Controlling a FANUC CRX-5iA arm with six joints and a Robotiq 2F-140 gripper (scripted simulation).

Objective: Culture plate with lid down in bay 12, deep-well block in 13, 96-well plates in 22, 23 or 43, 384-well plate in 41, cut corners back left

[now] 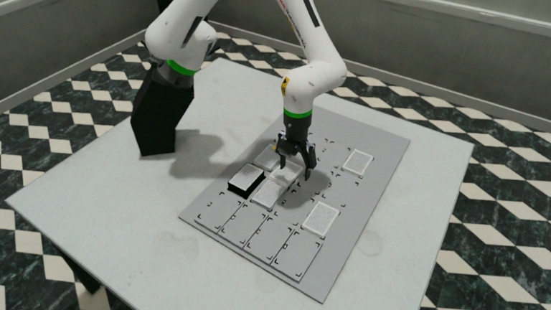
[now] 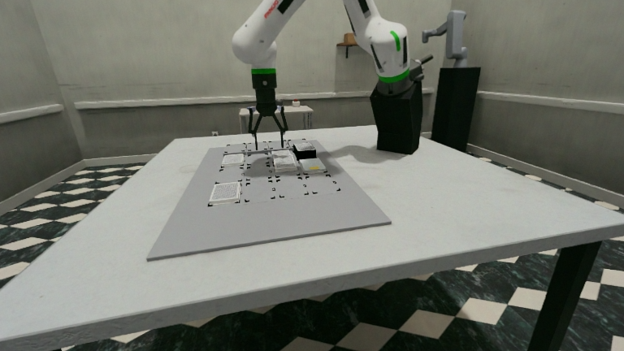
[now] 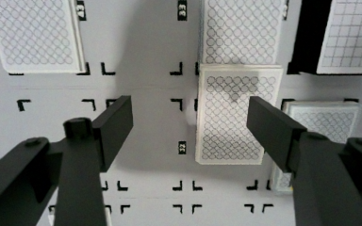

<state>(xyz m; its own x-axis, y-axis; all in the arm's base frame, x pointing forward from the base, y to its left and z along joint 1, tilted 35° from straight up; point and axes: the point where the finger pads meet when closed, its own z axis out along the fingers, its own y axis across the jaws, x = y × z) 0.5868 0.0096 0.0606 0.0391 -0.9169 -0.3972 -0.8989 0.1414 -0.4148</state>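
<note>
My gripper [image 1: 295, 168] [image 2: 269, 145] [image 3: 189, 111] is open and empty above the deck, its right finger over the bay 22 plate in the wrist view. That 96-well plate [image 1: 284, 171] [image 2: 283, 162] [image 3: 226, 118] sits shifted towards column 3 and overlaps the edge of the bay 23 plate [image 1: 267, 194] [image 3: 240, 28]. Another 96-well plate [image 1: 321, 217] [image 2: 232, 159] [image 3: 40, 35] is in bay 43. The 384-well plate [image 1: 357, 161] [image 2: 225, 192] is in bay 41. The black deep-well block [image 1: 246, 176] [image 3: 341, 38] is in bay 13. The culture plate [image 1: 265, 158] [image 2: 313, 163] [image 3: 325, 124] is at bay 12; its lid's seating is unclear.
The grey deck board [image 1: 365, 209] [image 2: 275, 223] lies on the white table [image 1: 121, 209] [image 2: 460, 200]. Column 4's raised strip runs along the deck's lower left in the top view. The black block stands taller than its neighbouring plates.
</note>
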